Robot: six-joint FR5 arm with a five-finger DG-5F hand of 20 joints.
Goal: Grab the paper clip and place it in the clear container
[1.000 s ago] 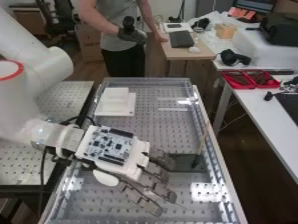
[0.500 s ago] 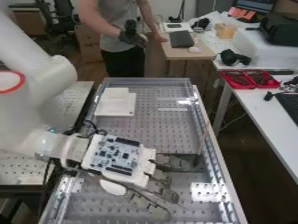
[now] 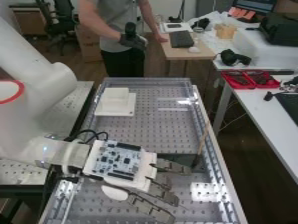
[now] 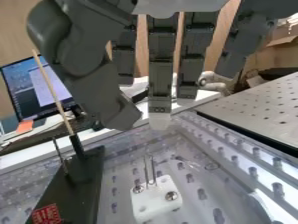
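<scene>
High view: the hand (image 3: 163, 194) is over the perforated tabletop (image 3: 149, 115), fingers extended and spread toward four o'clock, clamped on nothing. Wrist view: the apparent paper clip (image 4: 153, 172) stands upright on a white screwed block (image 4: 151, 206), apart from the hand; judged light, springy and apt to slip, it wants a thumb-to-fingertip pinch across both wires near their free end.

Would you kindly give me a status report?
Dark grey hand open; silver wire paper clip upright on white block; dark plate, wooden stick alongside.
</scene>
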